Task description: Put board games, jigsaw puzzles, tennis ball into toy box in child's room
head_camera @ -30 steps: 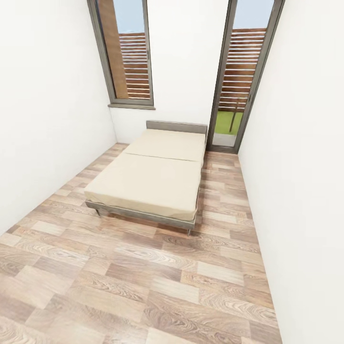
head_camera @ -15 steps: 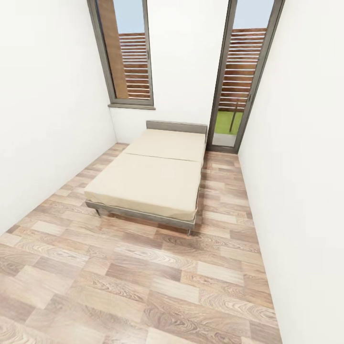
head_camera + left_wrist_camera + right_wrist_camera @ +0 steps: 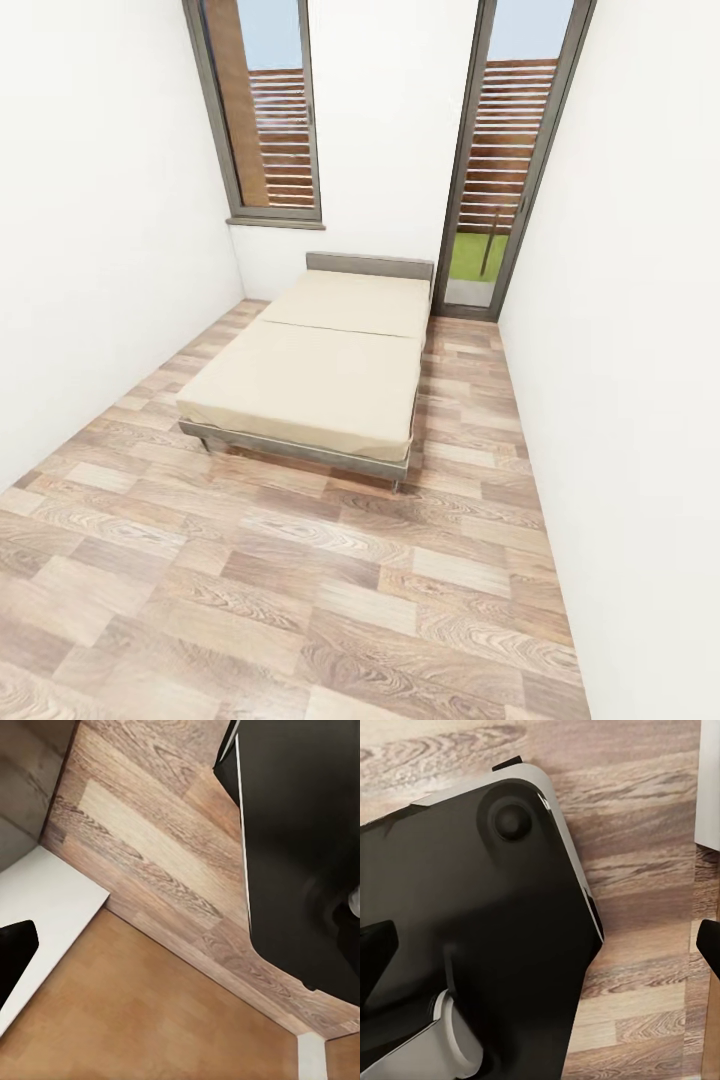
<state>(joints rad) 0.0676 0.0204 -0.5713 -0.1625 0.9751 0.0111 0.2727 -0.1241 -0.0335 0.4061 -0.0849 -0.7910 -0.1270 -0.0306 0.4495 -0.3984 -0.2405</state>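
Pincer states: cannot tell for either arm. Dark fingertip (image 3: 13, 952) at edge of left wrist view and dark fingertip (image 3: 375, 945) at edge of right wrist view, both hanging over wood floor (image 3: 300, 600) beside black robot base (image 3: 472, 907); nothing seen held. Bed (image 3: 320, 370) ahead, mid-room, beige mattress bare, no board games visible on it. Window (image 3: 265, 110) far left, glass door (image 3: 505, 150) far right. Step in hand, judged: transit or search. Toy box, its contents and surface out of sight. Next move calls for turning base to locate them.
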